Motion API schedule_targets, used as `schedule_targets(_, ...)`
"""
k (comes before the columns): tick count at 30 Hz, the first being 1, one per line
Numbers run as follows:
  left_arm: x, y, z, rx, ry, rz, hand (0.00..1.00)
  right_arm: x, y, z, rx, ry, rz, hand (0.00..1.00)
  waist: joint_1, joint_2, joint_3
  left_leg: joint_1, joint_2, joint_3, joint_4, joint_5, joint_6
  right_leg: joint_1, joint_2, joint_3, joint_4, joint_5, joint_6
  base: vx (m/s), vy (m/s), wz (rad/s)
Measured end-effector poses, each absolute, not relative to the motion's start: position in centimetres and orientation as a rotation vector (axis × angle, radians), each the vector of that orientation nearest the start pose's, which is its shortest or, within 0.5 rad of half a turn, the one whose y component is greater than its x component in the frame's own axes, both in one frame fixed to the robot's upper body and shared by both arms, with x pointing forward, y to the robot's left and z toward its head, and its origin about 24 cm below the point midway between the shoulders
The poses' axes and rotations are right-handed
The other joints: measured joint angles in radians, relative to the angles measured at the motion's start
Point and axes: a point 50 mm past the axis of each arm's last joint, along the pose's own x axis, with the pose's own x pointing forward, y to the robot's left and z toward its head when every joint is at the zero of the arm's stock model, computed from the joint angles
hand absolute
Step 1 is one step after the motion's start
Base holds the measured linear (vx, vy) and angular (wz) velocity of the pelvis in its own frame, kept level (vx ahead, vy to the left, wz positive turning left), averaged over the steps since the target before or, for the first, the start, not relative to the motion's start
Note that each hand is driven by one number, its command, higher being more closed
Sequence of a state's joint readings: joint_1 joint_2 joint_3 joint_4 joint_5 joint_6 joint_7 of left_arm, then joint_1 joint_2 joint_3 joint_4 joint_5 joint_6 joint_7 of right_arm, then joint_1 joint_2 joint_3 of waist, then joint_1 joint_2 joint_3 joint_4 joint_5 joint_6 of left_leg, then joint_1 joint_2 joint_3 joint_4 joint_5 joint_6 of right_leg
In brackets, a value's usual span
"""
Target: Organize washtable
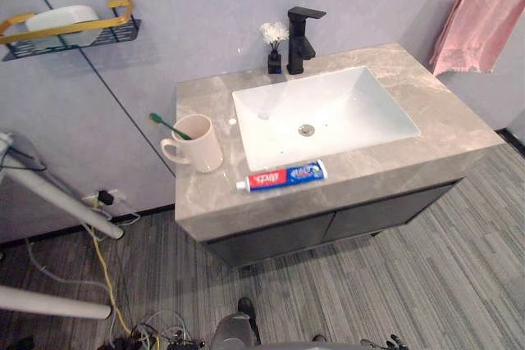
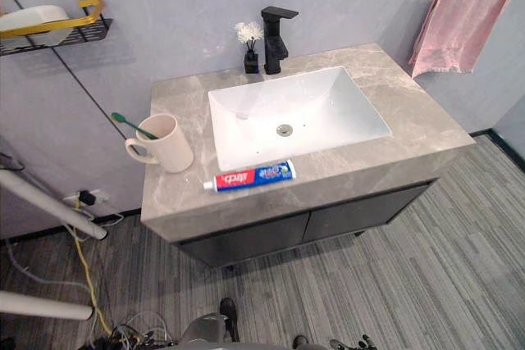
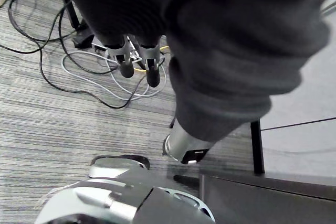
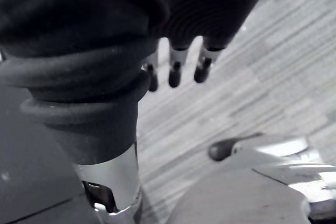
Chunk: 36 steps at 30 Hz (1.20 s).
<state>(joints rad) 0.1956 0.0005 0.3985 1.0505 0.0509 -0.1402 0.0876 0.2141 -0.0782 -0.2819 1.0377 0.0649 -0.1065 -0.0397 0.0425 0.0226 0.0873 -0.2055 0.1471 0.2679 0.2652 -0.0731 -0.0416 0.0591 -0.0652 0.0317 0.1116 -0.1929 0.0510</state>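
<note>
Toothpaste point(image 1: 281, 176) flat on washtable point(image 1: 439, 116), toothbrush point(image 1: 168, 125) (green) in mug point(image 1: 201, 149)

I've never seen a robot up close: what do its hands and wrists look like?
The left robot hand and right robot hand each have slim silver fingers ending in dark rounded tips, and a thicker silver thumb set apart. A dark, ribbed, sleeve-like cover wraps the back of the hand and wrist.

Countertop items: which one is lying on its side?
The toothpaste tube, flat in front of the sink. The mug holding the toothbrush and the black vase by the faucet stand upright.
</note>
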Motion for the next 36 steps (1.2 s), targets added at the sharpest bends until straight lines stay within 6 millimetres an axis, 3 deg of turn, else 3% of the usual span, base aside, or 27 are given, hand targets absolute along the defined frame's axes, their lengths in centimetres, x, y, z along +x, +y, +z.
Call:
schedule_targets(2,4.7,21.4,-16.4,-0.066,1.096,0.486,0.0,4.1,-21.9,-16.4,0.102,1.12,-0.442,0.0,0.006,-0.028,-0.021,0.029,-0.032,0.036,-0.007,-0.038,0.011,-0.055,-0.042,-0.004,0.149,-0.043,0.031,0.36,0.162,-0.26)
schedule_targets(4,4.8,21.5,-16.4,-0.035,1.102,0.45,0.0,4.5,-21.8,-16.3,0.116,1.105,-0.439,0.0,-0.002,-0.024,-0.015,0.107,-0.05,0.059,-0.022,-0.058,0.043,-0.194,-0.068,-0.015,0.516,-0.035,0.072,0.4,0.177,-0.22)
schedule_targets(6,5.3,21.4,-16.4,0.001,1.108,0.404,0.0,4.7,-21.9,-16.3,0.121,1.098,-0.444,0.0,-0.011,-0.014,-0.012,0.195,-0.051,0.053,-0.054,-0.068,0.048,-0.236,-0.085,-0.063,0.64,-0.076,0.066,0.34,0.067,0.11)
schedule_targets(9,6.3,21.3,-16.3,0.004,1.083,0.39,0.0,4.8,-21.8,-16.3,0.117,1.094,-0.436,0.0,-0.019,-0.011,-0.012,0.254,-0.02,0.028,-0.078,-0.067,0.047,-0.241,-0.096,-0.143,0.518,-0.089,0.04,0.29,-0.064,0.32)
schedule_targets(11,6.4,21.7,-16.2,0.013,1.075,0.394,0.0,4.8,-21.5,-16.3,0.121,1.099,-0.428,0.0,-0.028,-0.025,-0.019,0.256,-0.02,0.002,-0.075,-0.063,0.036,-0.242,-0.105,-0.134,0.353,-0.013,0.025,0.23,-0.168,0.49)
schedule_targets(12,6.4,22.2,-16.1,0.021,1.075,0.406,0.0,4.4,-20.9,-16.6,0.141,1.121,-0.429,0.0,-0.029,-0.055,-0.028,0.256,-0.048,-0.029,-0.076,-0.068,0.004,-0.237,-0.124,-0.106,0.285,0.058,0.046,0.24,-0.236,0.42)
schedule_targets(15,6.5,20.5,-16.5,-0.051,1.085,0.423,0.0,3.9,-22.4,-16.5,0.11,1.142,-0.447,0.0,-0.007,0.002,-0.035,0.255,-0.004,-0.072,-0.095,-0.063,-0.038,-0.161,-0.085,-0.15,0.178,0.034,0.049,0.2,-0.23,0.28)
schedule_targets(18,6.1,20.1,-16.6,-0.08,1.093,0.439,0.0,3.4,-22.7,-16.6,0.089,1.169,-0.438,0.0,0.0,0.022,-0.039,0.264,0.023,-0.142,-0.102,-0.03,-0.082,-0.054,-0.05,-0.226,0.078,0.053,0.029,0.07,-0.183,0.57)
schedule_targets(21,6.1,20.1,-16.6,-0.082,1.091,0.438,0.0,3.9,-22.5,-16.6,0.043,1.176,-0.381,0.0,0.003,0.013,-0.037,0.24,0.037,-0.216,-0.117,-0.007,-0.087,0.007,-0.019,-0.305,-0.034,0.1,0.016,0.01,-0.116,0.74)
schedule_targets(23,6.3,20.4,-16.5,-0.088,1.08,0.449,0.0,4.0,-22.2,-16.7,0.025,1.178,-0.35,0.0,0.022,0.007,-0.031,0.211,0.027,-0.249,-0.119,0.019,-0.086,0.024,-0.023,-0.357,-0.065,0.117,0.01,-0.05,-0.027,0.69)
schedule_targets(27,6.3,20.7,-16.4,-0.082,1.076,0.457,0.0,4.4,-21.9,-16.7,0.018,1.175,-0.329,0.0,0.026,-0.007,-0.017,0.189,0.016,-0.218,-0.117,0.055,-0.074,0.043,-0.048,-0.424,-0.066,0.12,0.01,-0.09,0.027,0.57)
schedule_targets(31,4.5,20.7,-16.7,-0.104,1.118,0.484,0.0,5.2,-22.3,-16.5,0.019,1.146,-0.341,0.0,0.024,-0.001,-0.011,0.196,0.021,-0.219,-0.136,0.059,-0.069,0.041,-0.054,-0.445,-0.065,0.121,0.009,-0.17,0.045,0.18)
schedule_targets(32,4.3,20.7,-16.7,-0.105,1.121,0.488,0.0,5.2,-22.4,-16.5,0.027,1.144,-0.354,0.0,0.024,0.004,-0.009,0.195,0.019,-0.219,-0.132,0.055,-0.065,0.04,-0.058,-0.445,-0.065,0.125,0.015,-0.16,0.094,-0.04)
schedule_targets(34,3.3,20.8,-16.8,-0.113,1.142,0.507,0.0,4.9,-22.5,-16.5,0.056,1.143,-0.39,0.0,0.02,0.003,-0.008,0.168,0.019,-0.208,0.003,-0.024,-0.032,0.039,-0.087,-0.448,-0.066,0.146,0.025,-0.14,0.171,-0.23)
schedule_targets(36,2.7,20.7,-16.8,-0.122,1.157,0.522,0.0,4.8,-22.5,-16.5,0.068,1.139,-0.406,0.0,0.005,0.009,-0.008,0.169,0.036,-0.193,0.057,-0.073,-0.037,0.04,-0.092,-0.443,-0.076,0.165,0.042,-0.09,0.223,-0.25)
